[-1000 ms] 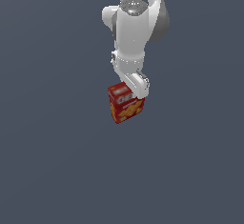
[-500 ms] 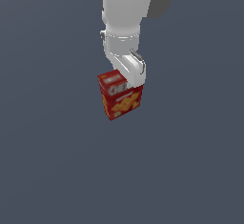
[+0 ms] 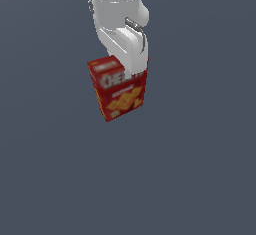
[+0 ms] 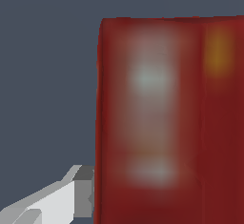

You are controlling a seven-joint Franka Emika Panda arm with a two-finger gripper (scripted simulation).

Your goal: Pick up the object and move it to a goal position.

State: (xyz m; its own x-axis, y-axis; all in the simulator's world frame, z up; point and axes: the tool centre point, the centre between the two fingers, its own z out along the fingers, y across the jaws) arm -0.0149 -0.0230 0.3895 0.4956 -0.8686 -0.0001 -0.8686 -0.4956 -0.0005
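Claw (image 3: pixel 131 70) clenched on the red cracker box (image 3: pixel 119 90), seen from above against a plain grey bench (image 3: pixel 200 169).

From my remote seat, the white arm comes down from the upper edge of the exterior view and covers the box's top rear corner. In the wrist view one pale finger (image 4: pixel 83 194) presses flat against the box's side; the other is hidden. The box stands nearly upright, tilted slightly. I judge this to be the carry step. No goal marker shows, so the next move calls for steady travel without loosening the grip.
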